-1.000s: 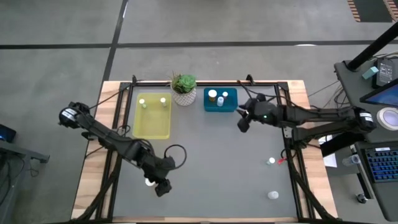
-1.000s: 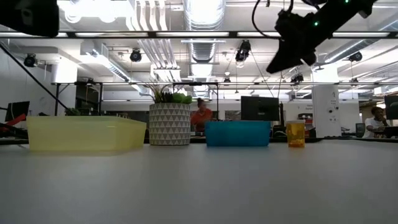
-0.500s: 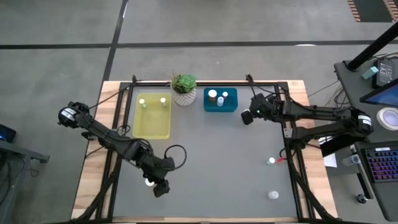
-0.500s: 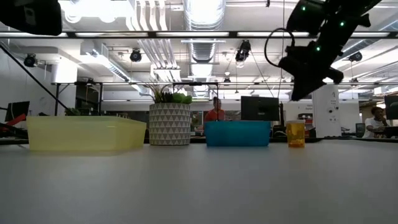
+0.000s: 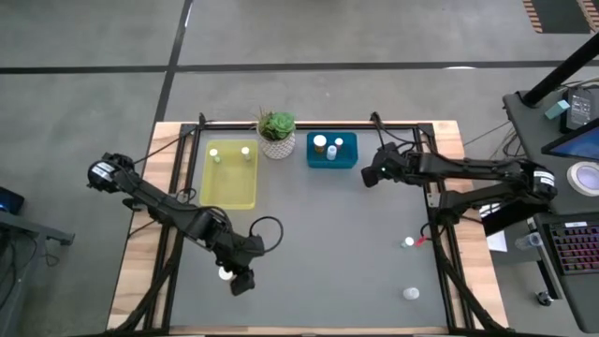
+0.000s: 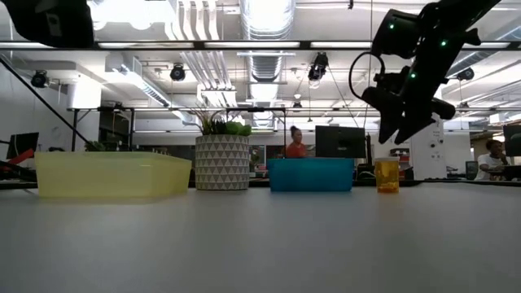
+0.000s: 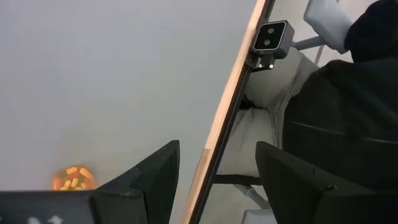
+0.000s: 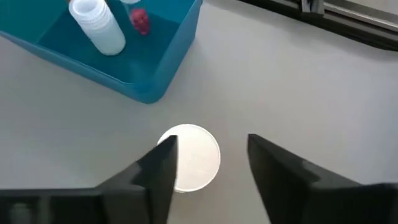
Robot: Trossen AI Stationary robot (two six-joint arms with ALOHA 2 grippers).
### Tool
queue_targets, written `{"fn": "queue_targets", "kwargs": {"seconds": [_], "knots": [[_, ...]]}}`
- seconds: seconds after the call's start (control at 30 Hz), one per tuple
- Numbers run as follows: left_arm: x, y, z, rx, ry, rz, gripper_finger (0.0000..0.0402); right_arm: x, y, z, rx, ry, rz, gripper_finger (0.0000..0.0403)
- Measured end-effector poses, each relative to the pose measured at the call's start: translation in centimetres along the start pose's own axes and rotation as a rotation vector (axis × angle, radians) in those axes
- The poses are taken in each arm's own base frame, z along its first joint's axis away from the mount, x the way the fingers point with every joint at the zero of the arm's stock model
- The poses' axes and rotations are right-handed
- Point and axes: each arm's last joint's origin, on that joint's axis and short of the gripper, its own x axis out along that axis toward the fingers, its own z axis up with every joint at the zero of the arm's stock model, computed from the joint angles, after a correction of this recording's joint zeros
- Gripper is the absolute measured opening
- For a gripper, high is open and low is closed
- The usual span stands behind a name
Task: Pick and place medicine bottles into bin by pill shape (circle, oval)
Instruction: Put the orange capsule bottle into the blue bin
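High view: the right gripper point(image 5: 368, 178) hovers beside the blue bin point(image 5: 332, 151); the left gripper point(image 5: 240, 283) is over a bottle point(image 5: 225, 273) near the table's point(image 5: 328, 243) front. Right wrist view: fingers apart above a white-capped bottle point(image 8: 189, 157). Left wrist view: fingers apart, holding nothing.

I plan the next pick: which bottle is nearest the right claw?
The bottle on the table just outside the blue bin, below the right claw; the others are farther.

Two dark, slender jointed arms, left arm point(image 5: 168, 211) and right arm point(image 5: 468, 171), each trailing looped black cables; a small green light glows on the right wrist.
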Motion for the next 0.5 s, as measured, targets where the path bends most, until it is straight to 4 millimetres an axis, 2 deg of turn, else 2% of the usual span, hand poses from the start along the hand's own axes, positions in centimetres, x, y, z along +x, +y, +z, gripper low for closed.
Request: {"fn": "queue_targets", "kwargs": {"seconds": [0.1,0.27,0.5], "knots": [[-0.6,-0.1,0.0,0.037,-0.027,-0.007,0.0196,0.2,0.3,0.3,0.01,0.008,0.002,0.0244],[-3.7,-0.4,-0.1,0.11,-0.196,-0.01,0.0196,0.6,0.7,0.3,0.016,0.023,-0.009,0.0302],[-8.9,0.3,-1.1,0.145,-0.522,0.081,0.0196,1.3,0.9,0.0,0.017,0.061,-0.02,0.0335]]}}
